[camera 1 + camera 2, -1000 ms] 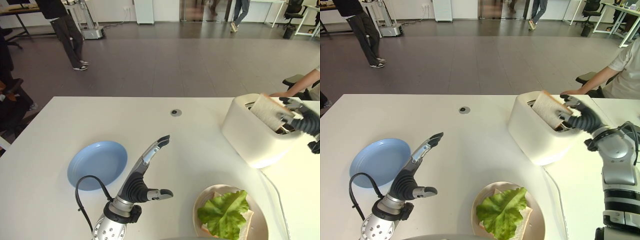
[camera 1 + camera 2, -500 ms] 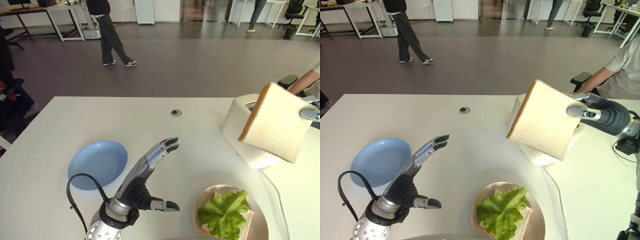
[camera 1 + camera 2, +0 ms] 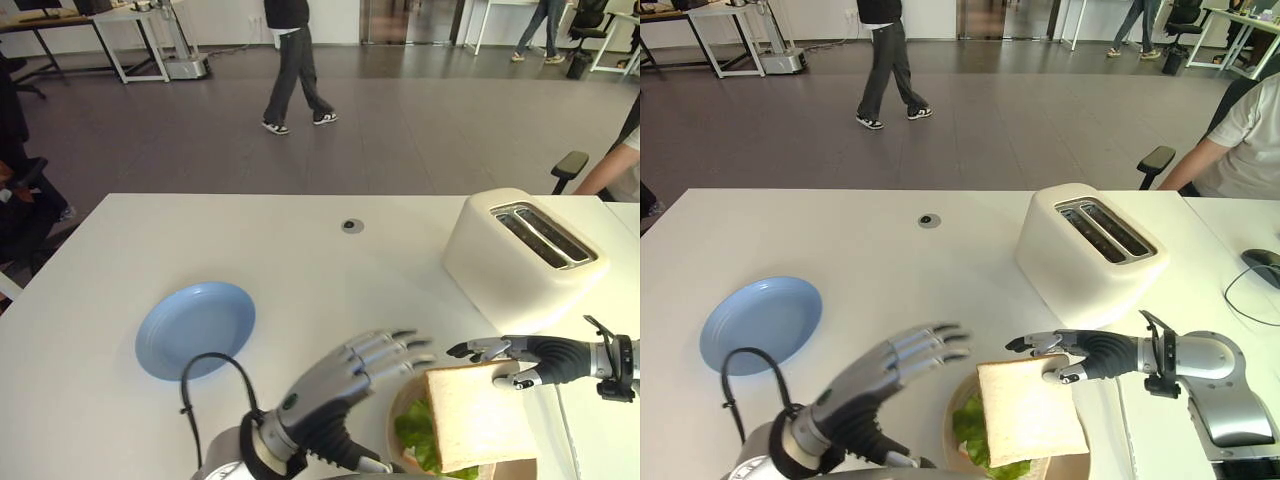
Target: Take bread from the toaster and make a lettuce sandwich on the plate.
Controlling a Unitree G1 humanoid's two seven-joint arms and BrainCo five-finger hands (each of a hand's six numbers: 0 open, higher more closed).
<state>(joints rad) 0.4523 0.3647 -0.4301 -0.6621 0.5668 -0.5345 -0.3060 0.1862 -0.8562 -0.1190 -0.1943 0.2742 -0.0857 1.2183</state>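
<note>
A slice of bread is held just above the lettuce on the tan plate at the table's near edge. My right hand comes in from the right and pinches the slice's far right corner, thumb on top and the other fingers stretched along its far edge. My left hand hovers just left of the plate, open, fingers spread toward the bread and holding nothing. The white toaster stands behind the plate on the right, both slots looking empty.
An empty blue plate sits on the left of the white table. A small round grommet is set into the table's far middle. A person sits past the table's far right corner.
My right hand carried the bread from above the toaster down to just above the lettuce on the tan plate. My left hand moved right toward the plate, fingers spread.
</note>
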